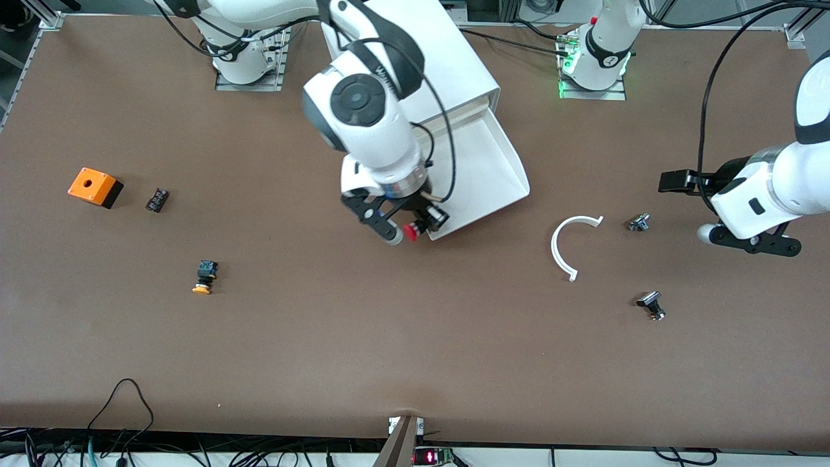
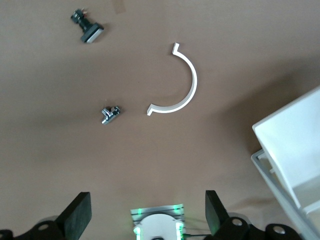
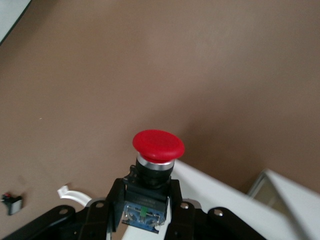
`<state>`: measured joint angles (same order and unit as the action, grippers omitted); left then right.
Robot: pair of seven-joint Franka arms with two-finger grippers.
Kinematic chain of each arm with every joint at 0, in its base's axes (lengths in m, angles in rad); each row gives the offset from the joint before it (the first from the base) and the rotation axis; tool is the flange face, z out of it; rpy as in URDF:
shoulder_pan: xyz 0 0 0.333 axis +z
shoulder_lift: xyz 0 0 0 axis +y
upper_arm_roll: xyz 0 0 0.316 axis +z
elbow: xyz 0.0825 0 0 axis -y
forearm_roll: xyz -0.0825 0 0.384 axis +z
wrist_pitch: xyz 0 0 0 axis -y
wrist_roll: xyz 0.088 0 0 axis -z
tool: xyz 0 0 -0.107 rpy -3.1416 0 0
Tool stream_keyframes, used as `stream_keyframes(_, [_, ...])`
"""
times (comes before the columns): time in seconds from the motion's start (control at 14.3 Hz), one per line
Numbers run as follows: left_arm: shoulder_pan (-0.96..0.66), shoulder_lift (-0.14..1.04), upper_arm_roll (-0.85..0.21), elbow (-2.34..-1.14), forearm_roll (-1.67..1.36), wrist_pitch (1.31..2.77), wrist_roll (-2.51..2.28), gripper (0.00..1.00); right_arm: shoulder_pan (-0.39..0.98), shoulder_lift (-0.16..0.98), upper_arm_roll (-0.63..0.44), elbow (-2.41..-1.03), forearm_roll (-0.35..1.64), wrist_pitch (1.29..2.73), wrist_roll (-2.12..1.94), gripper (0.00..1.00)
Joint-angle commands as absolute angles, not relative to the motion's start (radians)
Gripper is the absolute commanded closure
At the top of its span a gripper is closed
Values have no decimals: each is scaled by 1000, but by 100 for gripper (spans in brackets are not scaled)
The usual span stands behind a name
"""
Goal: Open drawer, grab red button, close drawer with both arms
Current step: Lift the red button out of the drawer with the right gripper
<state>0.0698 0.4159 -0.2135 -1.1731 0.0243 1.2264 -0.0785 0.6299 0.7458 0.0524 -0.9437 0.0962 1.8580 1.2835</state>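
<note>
The white drawer (image 1: 483, 162) stands pulled out of the white cabinet (image 1: 447, 58). My right gripper (image 1: 412, 228) is shut on the button (image 1: 410, 231) and holds it in the air over the drawer's front corner toward the right arm's end. In the right wrist view the gripper (image 3: 145, 200) clamps the black body, with the red cap (image 3: 158, 145) sticking out past the fingers and the blue end toward the palm; the drawer's rim (image 3: 220, 195) lies below. My left gripper (image 1: 746, 239) hovers open and empty over the table at the left arm's end, its fingers (image 2: 76, 215) wide apart.
A white curved strip (image 1: 570, 246) lies beside the drawer toward the left arm's end, with two small metal parts (image 1: 639, 222) (image 1: 652, 305) near it. Toward the right arm's end lie an orange box (image 1: 95, 187), a small black part (image 1: 157, 199) and an orange-capped button (image 1: 205, 277).
</note>
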Motion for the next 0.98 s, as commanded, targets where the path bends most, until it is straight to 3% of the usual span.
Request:
stream_keyframes(0.0, [44,413,-248,-1250,44,1331,-245,0,530,716,63,-959,117,1737,998,100])
stream_keyframes(0.49, [-35,407,-334,-1549,60,1782,-616,0,293,623,57,-1167,144,1695,392,100])
stream_keyframes(0.91, [-80,431,-334,-1653,61,2006,-748,0,135,575,55,-1533,146,1997,-25,100])
